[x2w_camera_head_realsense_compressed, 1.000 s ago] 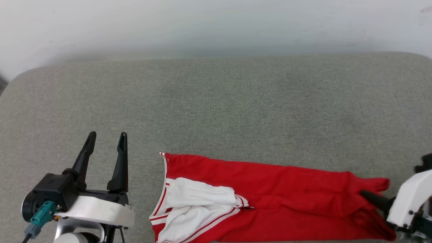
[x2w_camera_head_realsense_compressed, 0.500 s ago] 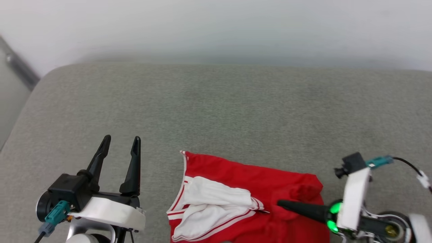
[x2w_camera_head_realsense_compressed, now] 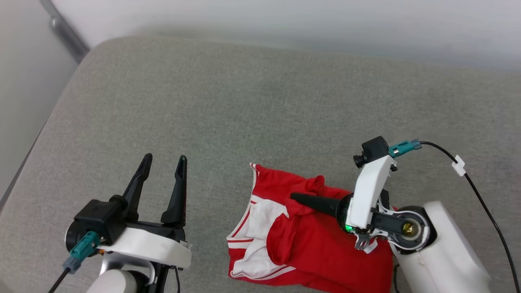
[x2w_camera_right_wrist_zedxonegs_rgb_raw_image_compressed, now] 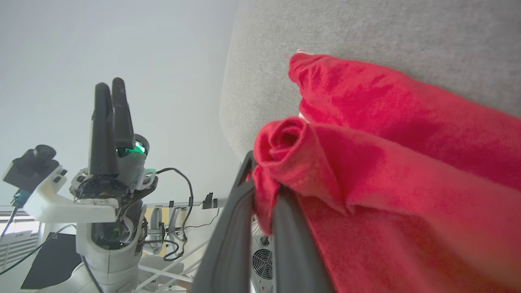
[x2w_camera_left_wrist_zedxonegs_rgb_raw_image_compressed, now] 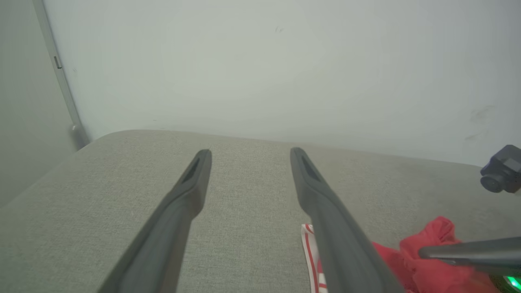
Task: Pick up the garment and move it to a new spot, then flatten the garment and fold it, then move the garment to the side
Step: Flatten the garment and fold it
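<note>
The jersey [x2w_camera_head_realsense_compressed: 321, 248] is bright red, with a white sleeve [x2w_camera_head_realsense_compressed: 260, 211] edged in red-and-white striped trim [x2w_camera_head_realsense_compressed: 240, 241]. The cushion [x2w_camera_head_realsense_compressed: 244, 101] is a mottled grey-green weave, and the wall [x2w_camera_head_realsense_compressed: 285, 16] is a pale off-white. The left gripper [x2w_camera_head_realsense_compressed: 165, 156] and right gripper [x2w_camera_head_realsense_compressed: 294, 197] have black fingers, white brackets [x2w_camera_head_realsense_compressed: 368, 191] and teal connectors [x2w_camera_head_realsense_compressed: 403, 147], and a green light [x2w_camera_head_realsense_compressed: 347, 227] glows at the right one's base.

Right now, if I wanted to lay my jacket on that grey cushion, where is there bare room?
The grey cushion is bare from the white wall down to the red jersey, and between the open left gripper and the jersey. Crowded near right: the right gripper pinches the jersey there.
</note>
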